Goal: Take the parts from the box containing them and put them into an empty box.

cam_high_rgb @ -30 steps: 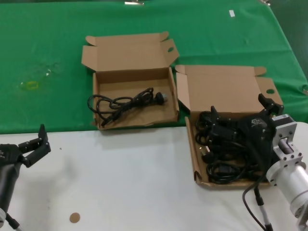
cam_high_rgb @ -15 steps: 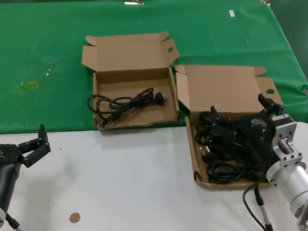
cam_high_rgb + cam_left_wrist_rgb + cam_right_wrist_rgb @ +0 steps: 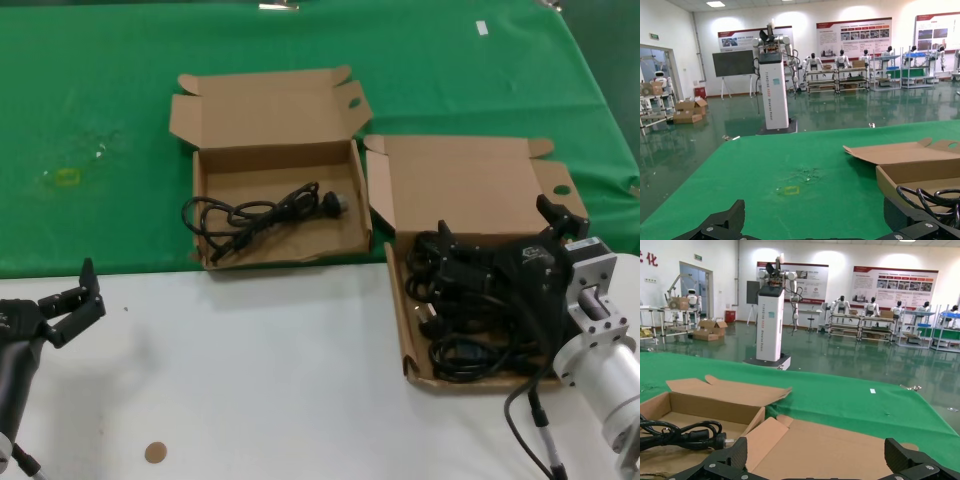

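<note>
- Jaws on your right gripper (image 3: 505, 245) stand spread wide, one finger by the left part of the cord pile, the other near the box's right rim; nothing is clamped between them.
- Your right arm reaches in from the lower right, its silver wrist hanging over the front right corner of the low-walled box (image 3: 404, 330).
- Jaws on your left gripper (image 3: 75, 300) are parted too and hold nothing; that arm sits low at the left over the white counter (image 3: 260, 380), well apart from both boxes.
- Green cloth (image 3: 100, 100) covers the far half of the counter; both boxes sit at its front edge, the low one partly on the white.
- Your cord pile (image 3: 470, 320) fills the low-walled box, lid flap open behind it.
- Just to its left, the taller-walled box (image 3: 275, 262) holds one coiled cord (image 3: 260, 215), plug toward its right side.
- A small brown disc (image 3: 154, 452) lies on the white counter near your left arm.
- Wall posters in the wrist views carry writing too small to read.
</note>
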`<state>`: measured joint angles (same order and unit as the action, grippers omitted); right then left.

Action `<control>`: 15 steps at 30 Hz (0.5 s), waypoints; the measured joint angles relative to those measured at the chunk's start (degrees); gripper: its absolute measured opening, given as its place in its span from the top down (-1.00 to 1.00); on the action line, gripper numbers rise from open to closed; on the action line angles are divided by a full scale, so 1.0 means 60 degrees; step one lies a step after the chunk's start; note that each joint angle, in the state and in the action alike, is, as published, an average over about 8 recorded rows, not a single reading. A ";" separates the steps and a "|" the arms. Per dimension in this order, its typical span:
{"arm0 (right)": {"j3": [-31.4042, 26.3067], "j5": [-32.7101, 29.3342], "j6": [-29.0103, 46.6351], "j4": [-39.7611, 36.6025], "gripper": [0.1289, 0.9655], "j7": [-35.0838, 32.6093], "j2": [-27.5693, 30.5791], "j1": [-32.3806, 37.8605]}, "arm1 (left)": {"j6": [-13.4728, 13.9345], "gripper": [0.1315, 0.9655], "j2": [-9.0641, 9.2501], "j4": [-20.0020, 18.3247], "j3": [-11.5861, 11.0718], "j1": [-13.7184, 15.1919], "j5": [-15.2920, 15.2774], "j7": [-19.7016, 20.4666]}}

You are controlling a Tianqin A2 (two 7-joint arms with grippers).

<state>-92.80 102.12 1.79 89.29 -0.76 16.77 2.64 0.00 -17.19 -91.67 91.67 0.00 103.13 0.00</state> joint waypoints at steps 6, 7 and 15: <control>0.0000 0.0000 0.0000 0.0000 -1.00 0.0000 0.0000 0.0000 | 0.0000 -1.00 0.0000 0.0000 0.0000 0.0000 0.0000 0.0000; 0.0000 0.0000 0.0000 0.0000 -1.00 0.0000 0.0000 0.0000 | 0.0000 -1.00 0.0000 0.0000 0.0000 0.0000 0.0000 0.0000; 0.0000 0.0000 0.0000 0.0000 -1.00 0.0000 0.0000 0.0000 | 0.0000 -1.00 0.0000 0.0000 0.0000 0.0000 0.0000 0.0000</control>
<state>-92.80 102.12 1.79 89.29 -0.76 16.77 2.64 0.00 -17.19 -91.67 91.67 0.00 103.13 0.00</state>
